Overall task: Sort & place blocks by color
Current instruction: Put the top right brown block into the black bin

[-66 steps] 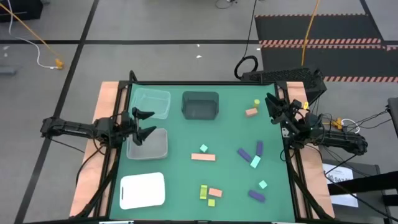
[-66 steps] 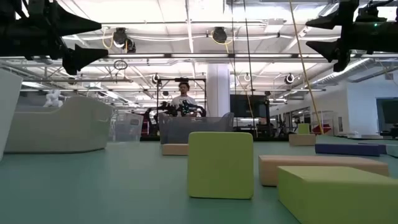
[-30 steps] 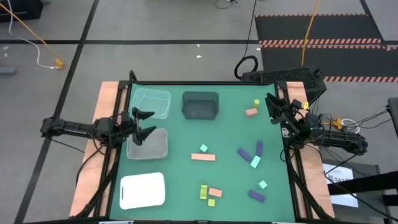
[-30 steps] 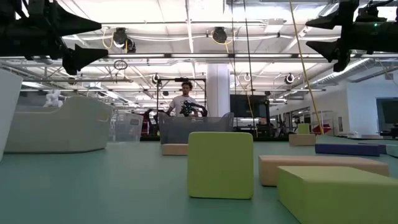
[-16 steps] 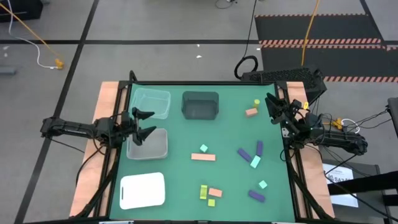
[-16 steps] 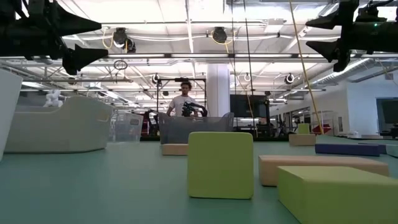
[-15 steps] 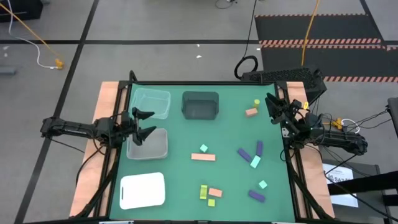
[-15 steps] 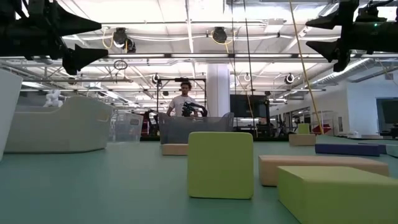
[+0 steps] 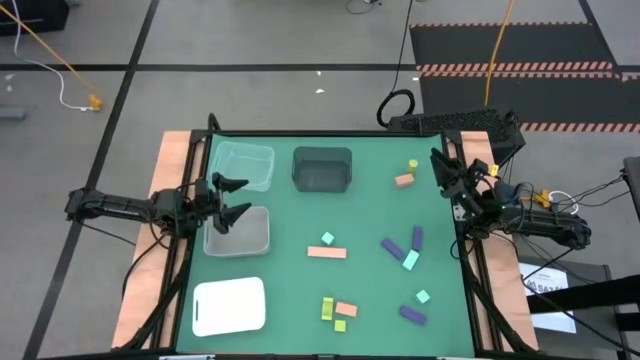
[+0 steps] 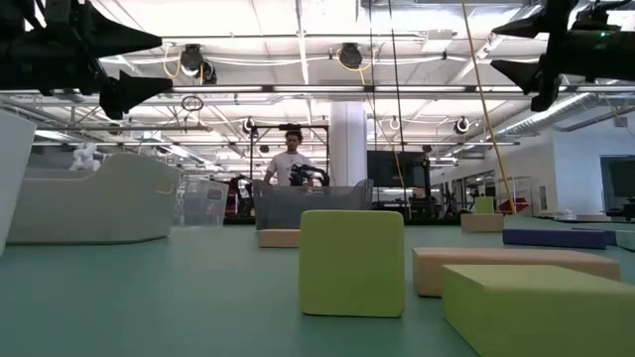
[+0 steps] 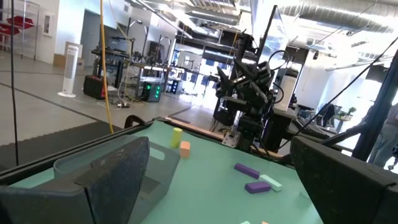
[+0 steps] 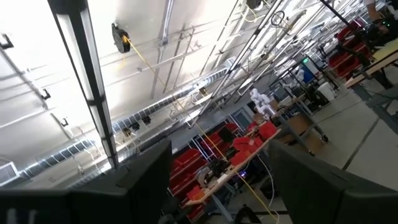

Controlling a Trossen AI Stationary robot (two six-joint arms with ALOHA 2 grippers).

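Note:
The blocks lie loose on the green table's right half: a yellow-green one (image 9: 412,164) and a salmon one (image 9: 404,180) at the far right, a teal cube (image 9: 327,238) and a salmon bar (image 9: 327,252) in the middle, purple bars (image 9: 393,247) (image 9: 417,237) with a teal one (image 9: 411,260), and more near the front (image 9: 340,310). My left gripper (image 9: 241,196) hangs open over the clear bins at the left edge. My right gripper (image 9: 438,168) hangs open above the right edge, tipped upward. Neither has anything between its fingers (image 11: 221,186) (image 12: 217,186).
A clear bin (image 9: 243,165) and a dark bin (image 9: 322,168) stand at the far side, a second clear bin (image 9: 237,232) at the left, and a white tray (image 9: 229,305) at the near left. A person (image 10: 293,164) stands in the room beyond the table.
My right gripper has tipped a little further upward and rolled slightly, staying in place and open. The blocks and my left gripper have kept still.

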